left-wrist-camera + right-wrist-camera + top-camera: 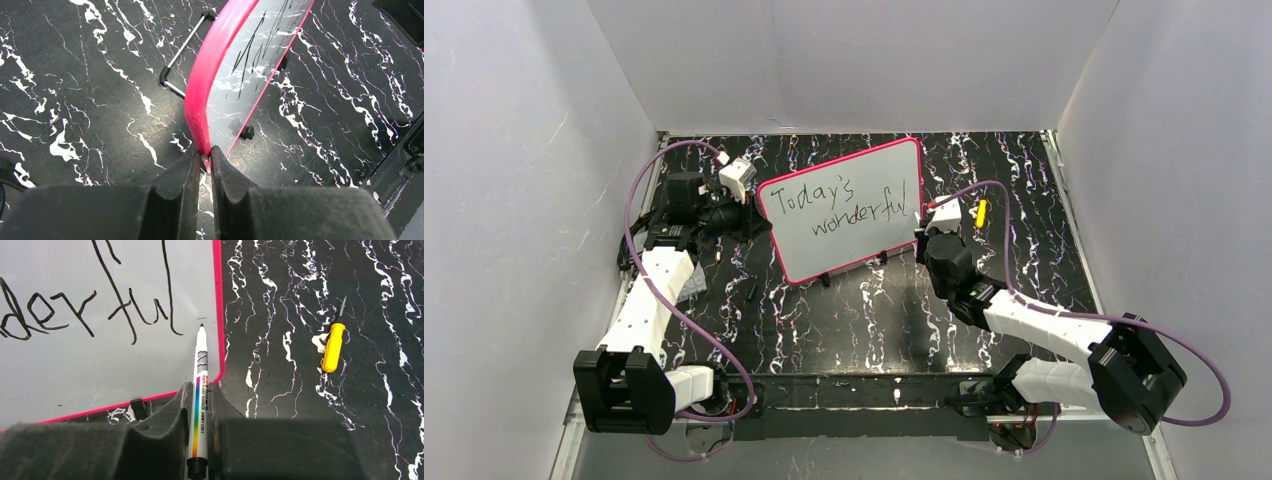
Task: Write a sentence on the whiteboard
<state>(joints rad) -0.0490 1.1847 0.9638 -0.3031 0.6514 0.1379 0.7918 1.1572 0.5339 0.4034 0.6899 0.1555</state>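
Observation:
The whiteboard (849, 250) stands tilted on the black marbled table, pink-red frame all round. The sentence (844, 205) on it reads "Today's wonderful" in black, in two lines. My left gripper (749, 213) is shut on the board's left edge; in the left wrist view its jaws (202, 152) pinch the pink frame (207, 75). My right gripper (927, 225) is at the board's lower right corner, shut on a white marker (201, 362). The marker's black tip points at the board (100, 370) just right of the final "l"; whether it touches I cannot tell.
A small yellow screwdriver (332, 347) lies on the table right of the board, also seen from above (981, 212). A wire stand (182, 50) props the board from behind. A small black piece (751, 290) lies left of the board's lower corner. White walls enclose the table.

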